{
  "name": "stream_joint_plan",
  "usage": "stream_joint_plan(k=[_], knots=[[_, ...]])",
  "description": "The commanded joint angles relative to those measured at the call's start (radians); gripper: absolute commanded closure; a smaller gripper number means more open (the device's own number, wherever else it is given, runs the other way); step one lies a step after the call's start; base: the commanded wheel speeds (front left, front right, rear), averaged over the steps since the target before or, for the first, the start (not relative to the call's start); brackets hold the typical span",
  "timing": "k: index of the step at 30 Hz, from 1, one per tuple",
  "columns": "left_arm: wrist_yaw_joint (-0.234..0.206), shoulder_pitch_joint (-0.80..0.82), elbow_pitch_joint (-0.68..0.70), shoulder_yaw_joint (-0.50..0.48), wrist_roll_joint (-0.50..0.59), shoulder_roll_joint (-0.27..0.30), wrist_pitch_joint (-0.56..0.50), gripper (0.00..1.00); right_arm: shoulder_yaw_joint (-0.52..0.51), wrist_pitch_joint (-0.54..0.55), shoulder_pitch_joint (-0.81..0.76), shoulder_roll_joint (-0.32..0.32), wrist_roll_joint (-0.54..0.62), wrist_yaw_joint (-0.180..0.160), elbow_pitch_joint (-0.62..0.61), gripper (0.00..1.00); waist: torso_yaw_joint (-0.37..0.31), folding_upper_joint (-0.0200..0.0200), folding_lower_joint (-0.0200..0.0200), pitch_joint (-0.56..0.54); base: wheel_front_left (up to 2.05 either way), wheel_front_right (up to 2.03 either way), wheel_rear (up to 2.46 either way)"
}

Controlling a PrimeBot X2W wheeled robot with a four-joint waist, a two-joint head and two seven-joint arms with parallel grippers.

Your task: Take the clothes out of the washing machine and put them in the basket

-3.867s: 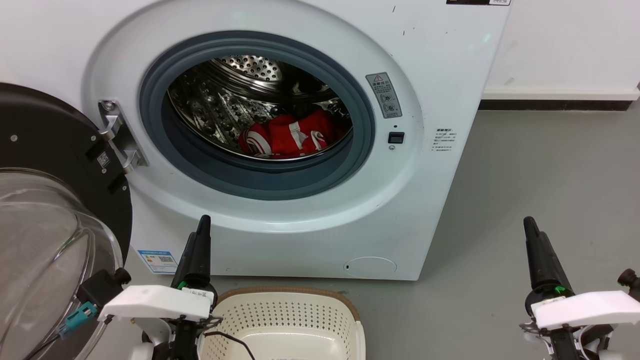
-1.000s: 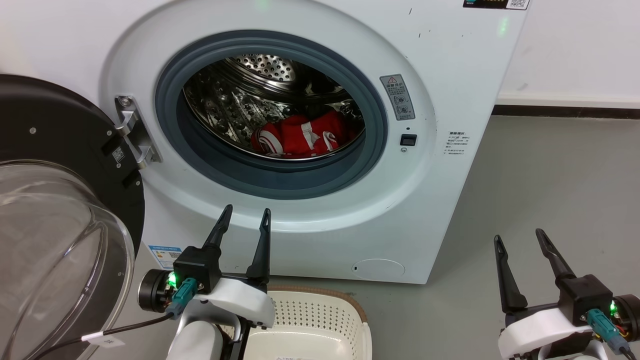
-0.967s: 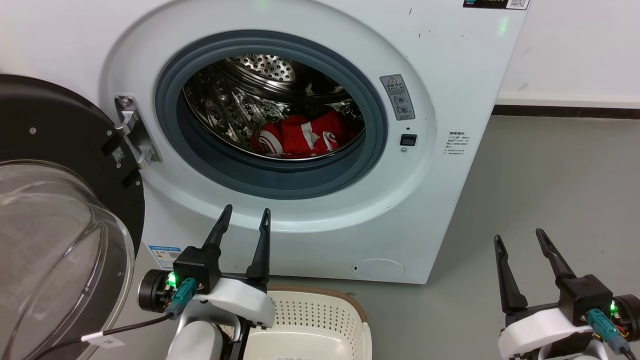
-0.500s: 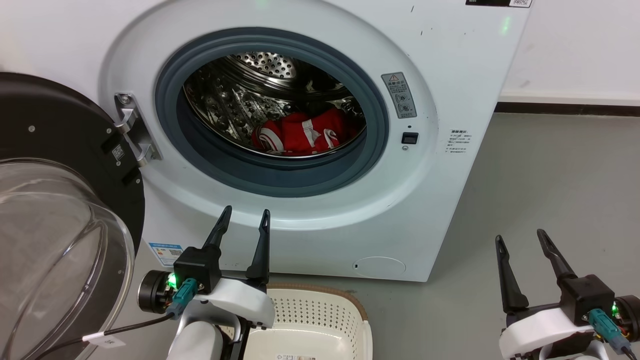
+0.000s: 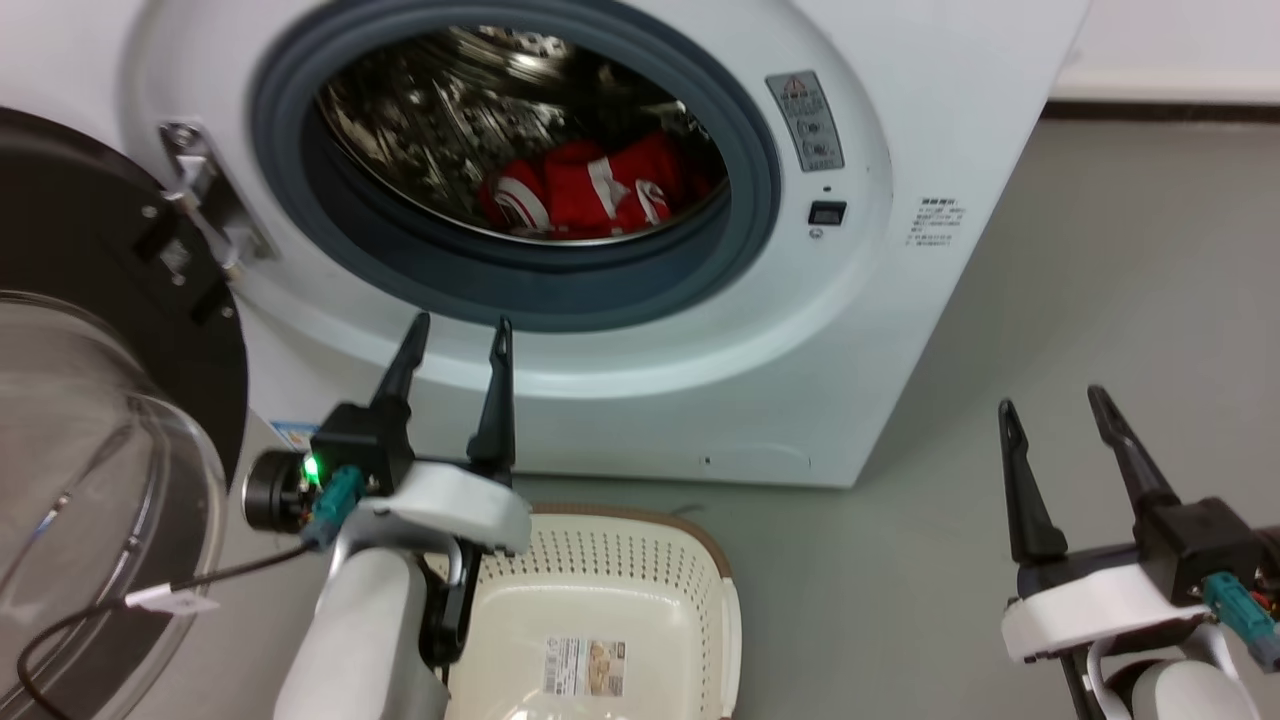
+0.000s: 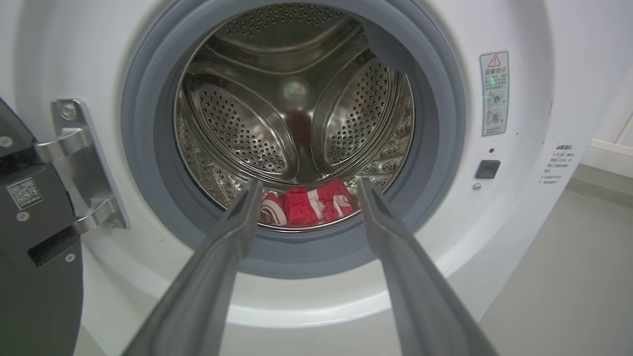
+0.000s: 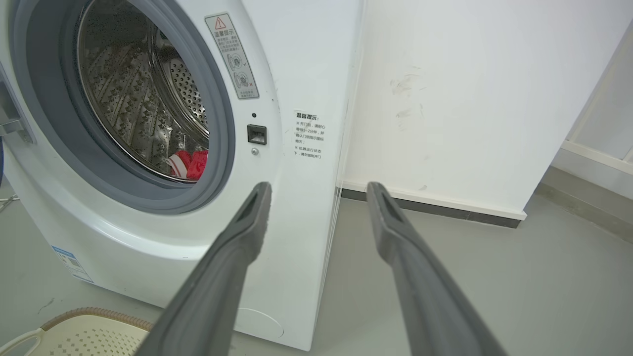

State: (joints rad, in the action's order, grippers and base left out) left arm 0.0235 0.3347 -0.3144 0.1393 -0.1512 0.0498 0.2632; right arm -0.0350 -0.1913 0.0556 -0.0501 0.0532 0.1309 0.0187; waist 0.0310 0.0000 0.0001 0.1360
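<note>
The red clothes [image 5: 585, 190] with white stripes lie at the bottom of the steel drum of the white washing machine [image 5: 880, 290], whose black-framed glass door [image 5: 90, 420] stands swung open on the left. In the left wrist view the clothes [image 6: 309, 205] show between my fingers, far off inside the drum. My left gripper [image 5: 457, 328] is open, in front of the machine below the porthole. My right gripper [image 5: 1050, 398] is open over the floor to the machine's right. The cream basket [image 5: 690, 530] sits on the floor before the machine, holding no clothes.
Grey floor [image 5: 1080, 260] stretches to the right of the machine toward a white wall [image 7: 445, 99] with a dark skirting. The open door's glass bowl [image 5: 70, 500] bulges out at the left. A black cable [image 5: 80, 610] trails from my left arm.
The head camera has tilted down and come nearer, so the machine sits higher and the basket shows more. Both grippers have stayed open; since earlier they have turned and shifted a little.
</note>
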Motion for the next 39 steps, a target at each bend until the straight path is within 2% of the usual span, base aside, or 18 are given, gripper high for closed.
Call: stream_joint_plan(k=[1, 8, 14, 20, 26, 28, 33, 39], knots=[[-0.001, 0.017, -0.003, -0.004, 0.008, 0.001, 0.002, 0.0, 0.003, 0.001, 0.017, 0.0, -0.003, 0.0, -0.007, 0.0, -0.017, 0.0, -0.0001, 0.047, 0.0, 0.0, 0.0], [0.009, 0.15, -0.049, -0.042, 0.028, 0.006, 0.002, 0.0, 0.024, 0.004, 0.08, 0.0, -0.013, 0.0, -0.051, 0.0, -0.062, 0.0, -0.0001, 0.186, 0.0, 0.0, 0.0], [0.02, 0.305, -0.111, -0.069, 0.047, 0.037, 0.002, 0.0, 0.044, -0.008, 0.151, 0.0, -0.034, 0.0, -0.076, 0.0, -0.117, 0.0, -0.0001, 0.325, 0.0, 0.0, 0.0], [0.027, 0.465, -0.215, -0.086, 0.059, 0.079, 0.002, 0.0, 0.067, -0.03, 0.2, 0.0, -0.057, 0.0, -0.067, 0.0, -0.169, 0.0, -0.0001, 0.429, 0.0, 0.0, 0.0], [0.024, 0.627, -0.347, -0.091, 0.061, 0.105, 0.001, 0.0, 0.092, -0.05, 0.226, 0.0, -0.082, 0.0, -0.046, 0.0, -0.203, 0.0, -0.0001, 0.487, 0.0, 0.0, 0.0], [0.029, 0.741, -0.436, -0.1, 0.046, 0.126, -0.03, 0.0, 0.111, -0.059, 0.24, 0.001, -0.101, 0.0, -0.032, 0.0, -0.225, 0.0, -0.0001, 0.508, 0.0, 0.0, 0.0], [0.036, 0.872, -0.555, -0.109, 0.032, 0.158, -0.102, 0.0, 0.142, -0.068, 0.255, 0.0, -0.128, 0.0, -0.016, 0.0, -0.262, 0.0, -0.0001, 0.524, 0.0, 0.0, 0.0], [0.047, 1.004, -0.689, -0.106, 0.025, 0.212, -0.248, 0.0, 0.18, -0.073, 0.262, 0.001, -0.169, 0.0, 0.012, 0.0, -0.314, 0.0, -0.0001, 0.541, 0.0, 0.0, 0.0]])
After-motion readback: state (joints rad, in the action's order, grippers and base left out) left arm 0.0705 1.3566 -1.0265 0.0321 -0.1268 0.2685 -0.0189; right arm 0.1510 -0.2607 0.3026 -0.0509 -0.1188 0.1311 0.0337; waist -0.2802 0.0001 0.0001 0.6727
